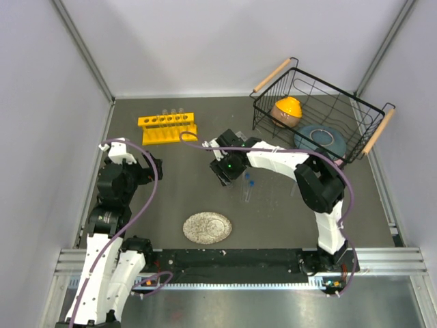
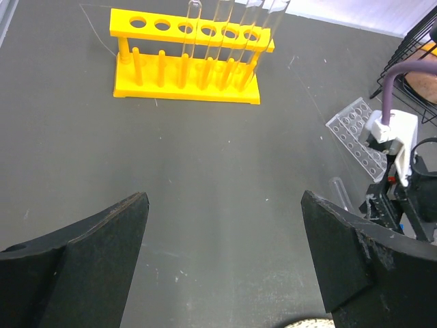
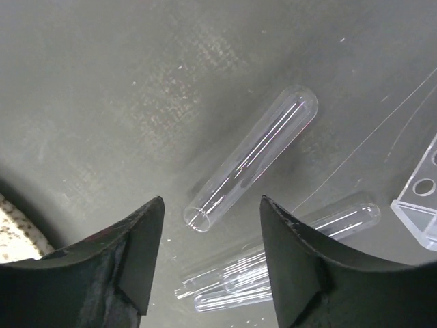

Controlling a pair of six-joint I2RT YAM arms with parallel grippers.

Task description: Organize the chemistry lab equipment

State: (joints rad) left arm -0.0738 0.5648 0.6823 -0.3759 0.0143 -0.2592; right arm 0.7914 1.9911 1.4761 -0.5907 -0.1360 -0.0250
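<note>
The yellow rack point(image 1: 167, 128) point(image 2: 188, 65) stands at the back left with several glass test tubes point(image 2: 225, 27) upright in its right-hand holes. Loose test tubes point(image 1: 246, 188) lie on the mat at centre. My right gripper point(image 1: 220, 175) point(image 3: 212, 201) hovers low over them, open. The open mouth of one lying tube point(image 3: 252, 157) sits between its fingertips, untouched. More tubes point(image 3: 273, 277) lie just beside it, and a corner of the clear grid rack point(image 3: 418, 205) point(image 2: 356, 133) shows at the right. My left gripper point(image 1: 153, 168) point(image 2: 225, 205) is wide open over bare mat, holding nothing.
A black wire basket point(image 1: 311, 87) with wooden handles stands at the back right, holding a yellow-topped object and a blue dish. A round speckled plate point(image 1: 207, 227) lies near the front centre. Grey walls close in both sides.
</note>
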